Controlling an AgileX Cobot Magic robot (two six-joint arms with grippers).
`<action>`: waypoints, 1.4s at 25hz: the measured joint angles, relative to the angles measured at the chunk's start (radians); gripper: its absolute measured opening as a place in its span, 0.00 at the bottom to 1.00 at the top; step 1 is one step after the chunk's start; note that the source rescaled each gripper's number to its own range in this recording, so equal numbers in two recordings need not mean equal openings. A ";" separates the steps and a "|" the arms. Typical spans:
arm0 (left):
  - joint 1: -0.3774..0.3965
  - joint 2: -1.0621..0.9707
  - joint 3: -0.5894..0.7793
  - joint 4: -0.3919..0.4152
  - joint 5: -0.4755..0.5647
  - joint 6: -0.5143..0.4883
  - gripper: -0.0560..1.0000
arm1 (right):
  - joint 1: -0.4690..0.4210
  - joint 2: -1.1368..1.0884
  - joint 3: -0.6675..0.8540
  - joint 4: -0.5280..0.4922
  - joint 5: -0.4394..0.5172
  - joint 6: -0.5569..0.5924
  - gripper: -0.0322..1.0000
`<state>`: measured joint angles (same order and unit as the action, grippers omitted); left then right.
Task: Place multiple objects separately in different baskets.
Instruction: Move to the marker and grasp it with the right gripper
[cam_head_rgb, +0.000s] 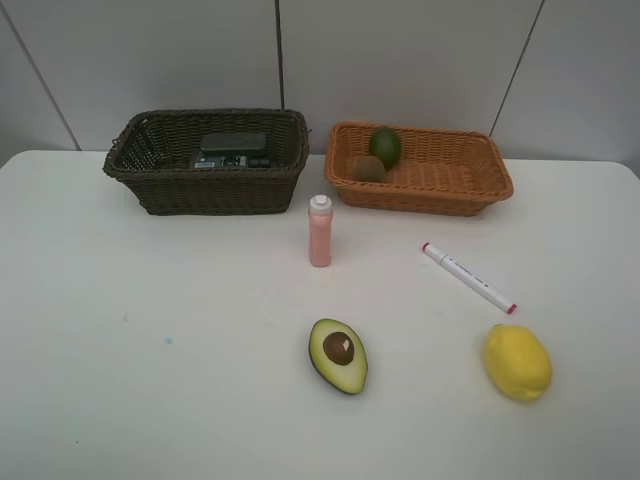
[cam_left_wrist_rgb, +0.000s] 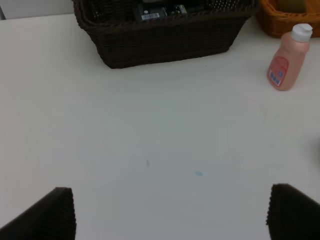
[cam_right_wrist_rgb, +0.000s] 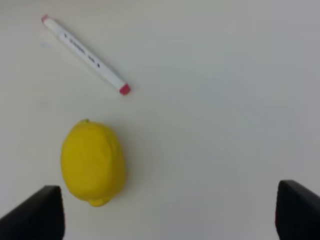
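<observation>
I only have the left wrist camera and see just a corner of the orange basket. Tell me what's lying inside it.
Observer: A green lime and a brown kiwi lie in the orange basket, toward the end nearer the dark basket.
Operator: List what sits on the table besides the pink bottle.
Observer: A halved avocado, a yellow lemon and a white marker.
Operator: Report the right gripper.
Observer: It is open and empty above the table, with the lemon just ahead of it.
</observation>
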<state>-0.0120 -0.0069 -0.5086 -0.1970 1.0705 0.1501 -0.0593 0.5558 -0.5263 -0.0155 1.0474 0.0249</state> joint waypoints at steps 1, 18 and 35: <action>0.000 0.000 0.000 0.000 0.000 0.000 0.99 | 0.000 0.071 -0.011 0.000 -0.014 0.000 1.00; 0.000 0.000 0.000 0.000 0.000 0.000 0.99 | 0.058 0.969 -0.341 0.071 -0.192 -0.123 1.00; 0.000 0.000 0.000 0.000 0.000 0.000 1.00 | 0.349 1.386 -0.556 -0.100 -0.250 -0.205 1.00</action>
<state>-0.0120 -0.0069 -0.5086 -0.1970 1.0705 0.1501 0.2894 1.9414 -1.0827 -0.1157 0.7973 -0.1797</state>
